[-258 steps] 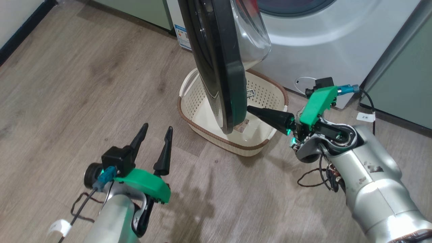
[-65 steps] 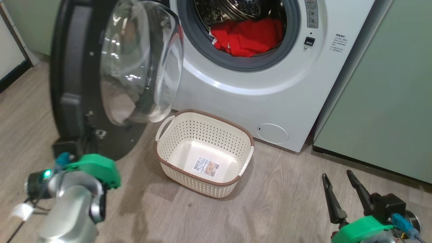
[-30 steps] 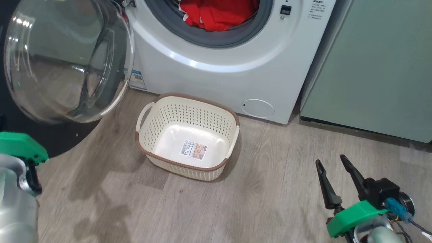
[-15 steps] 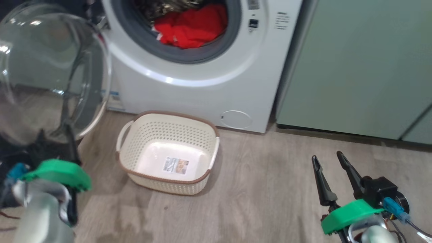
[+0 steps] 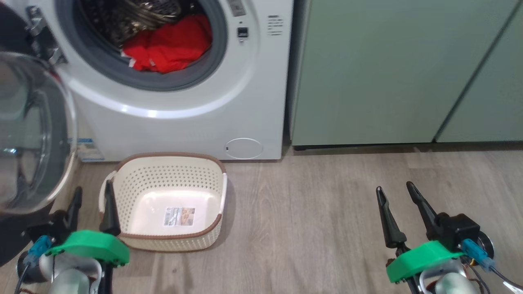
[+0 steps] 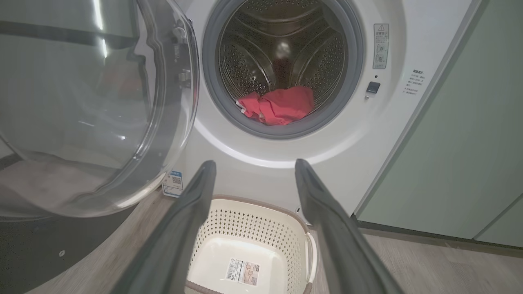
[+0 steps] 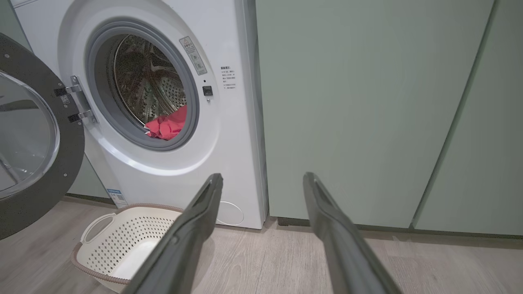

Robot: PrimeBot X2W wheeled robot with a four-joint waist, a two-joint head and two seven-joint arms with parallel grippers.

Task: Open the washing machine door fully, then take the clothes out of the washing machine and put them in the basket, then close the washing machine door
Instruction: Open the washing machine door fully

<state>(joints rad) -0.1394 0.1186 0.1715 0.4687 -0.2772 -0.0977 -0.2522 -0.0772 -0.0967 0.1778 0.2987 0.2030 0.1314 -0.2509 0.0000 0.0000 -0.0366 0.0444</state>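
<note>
Presently, left gripper (image 5: 93, 187): fingers parted, nothing held; seen at the basket's left rim, contact not judged.
Right gripper (image 5: 394, 186): fingers parted, nothing gripped, held above bare floor well apart from the basket.
Washing machine door (image 5: 28, 130): stood wide open at the left, glass bulge facing the room.
Clothes (image 5: 171, 45): red bundle noted low in the drum (image 6: 282, 45).
Basket (image 5: 171, 155): set on the floor just before the washing machine (image 5: 184, 118); label sticker on its bottom.
Floor (image 5: 306, 212): grey-brown planks.
Cabinets (image 5: 367, 73): pale green, adjoining the machine's right side.
</note>
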